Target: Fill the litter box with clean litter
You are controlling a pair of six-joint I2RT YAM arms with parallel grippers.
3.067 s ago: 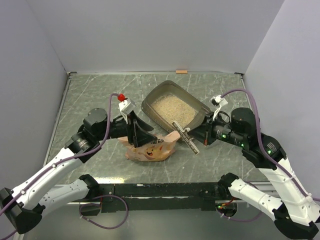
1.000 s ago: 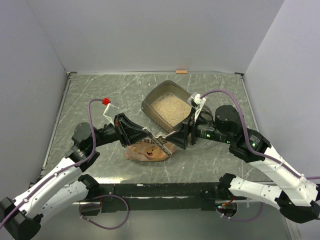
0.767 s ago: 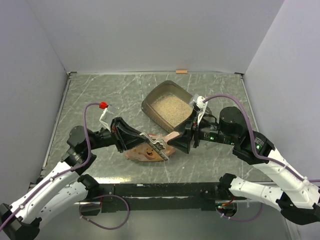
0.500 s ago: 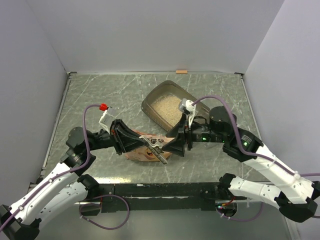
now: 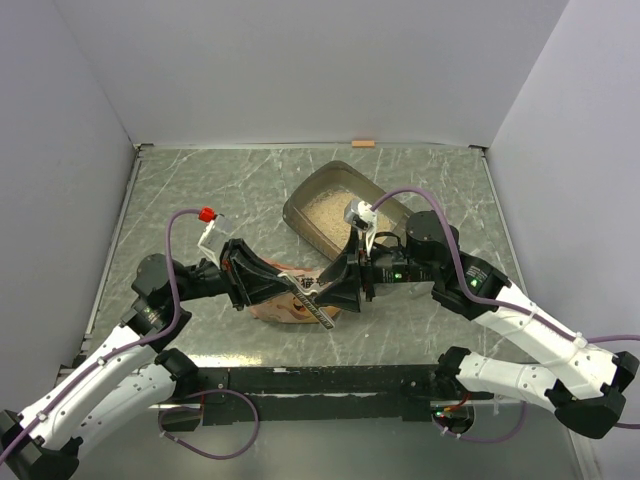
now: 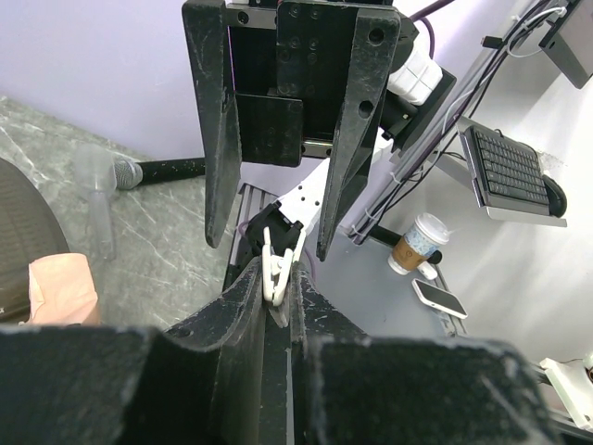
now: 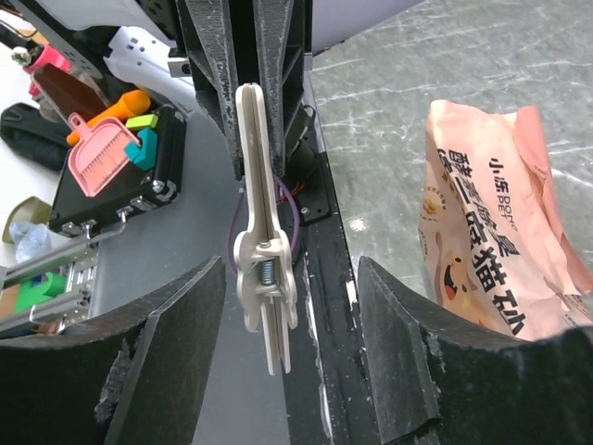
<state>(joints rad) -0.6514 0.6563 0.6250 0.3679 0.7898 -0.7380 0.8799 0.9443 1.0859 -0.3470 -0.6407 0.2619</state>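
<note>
The litter box (image 5: 301, 203), a dark tray, stands at the back centre with pale clean litter (image 5: 335, 210) in it. The orange-pink bag (image 5: 288, 306) lies flat in front of it, also seen in the right wrist view (image 7: 491, 222). My left gripper (image 5: 290, 283) (image 6: 276, 278) is shut on a long white bag clip (image 5: 312, 298) (image 6: 278, 264) and holds it above the bag. My right gripper (image 5: 336, 291) (image 7: 292, 278) faces it, open. Its fingers (image 7: 176, 352) stand on either side of the clip's (image 7: 264, 269) spring end without touching it.
A small tan strip (image 5: 363, 143) lies by the back wall. Grey walls close the table on three sides. The black base rail (image 5: 320, 380) runs along the near edge. The two grippers meet head-on above the bag.
My right arm has swung left from beside the litter box with the clip, and its open jaws now straddle the clip's end. The left gripper has moved a little and closed on the clip.
</note>
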